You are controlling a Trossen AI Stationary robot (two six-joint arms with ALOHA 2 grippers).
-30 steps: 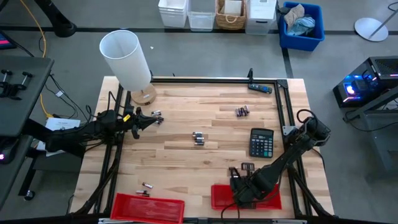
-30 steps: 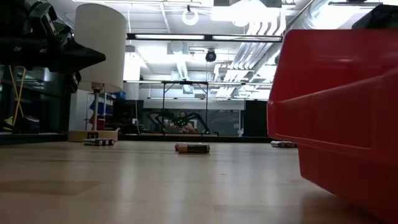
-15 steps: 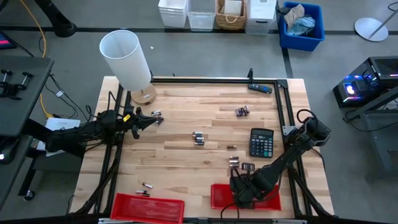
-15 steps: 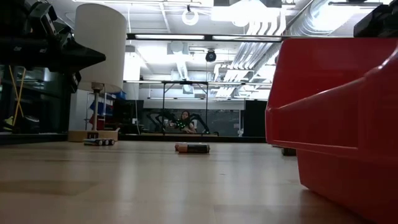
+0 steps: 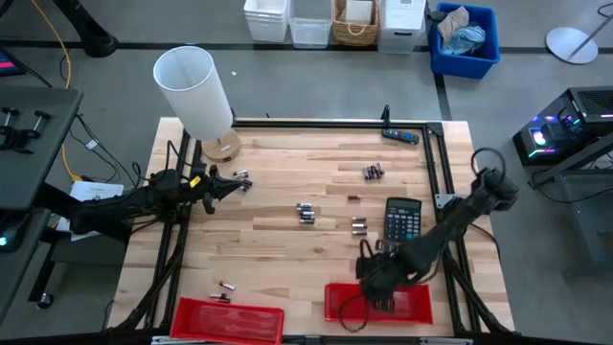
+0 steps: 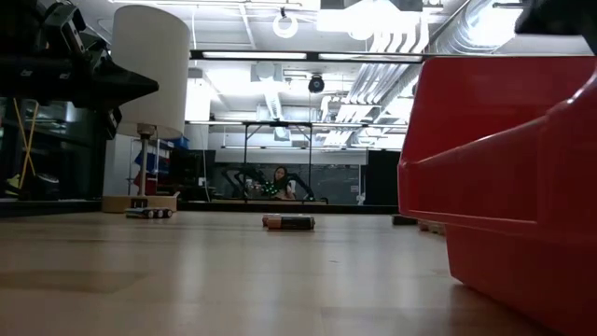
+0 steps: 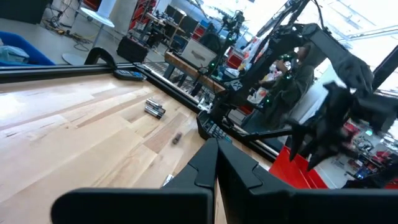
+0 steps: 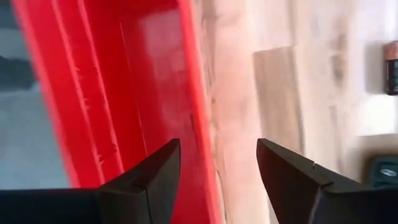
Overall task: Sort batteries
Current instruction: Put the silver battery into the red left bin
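Note:
Small batteries lie scattered on the wooden table: one cluster (image 5: 373, 172) at the far right, three mid-table, four beside the calculator, a few (image 5: 225, 287) near the left red bin, and some (image 5: 241, 182) just ahead of my left gripper. My right gripper (image 5: 375, 284) hangs open, pointing down over the far rim of the right red bin (image 8: 124, 93), with nothing between its fingers (image 8: 155, 168). My left gripper (image 5: 230, 184) waits shut and level at the table's left edge, touching nothing.
A black calculator (image 5: 403, 218) lies just beyond my right gripper. A blue-and-black tool (image 5: 400, 135) rests at the far right rail. A white lamp (image 5: 196, 96) stands at the far left corner. A second red bin (image 5: 227, 321) sits at the near edge, left of centre.
My right gripper has opened, risen, and shifted toward the table's far edge from above the right red bin. Four small batteries have come into view just beyond it and have moved toward the far edge, to the left of the calculator.

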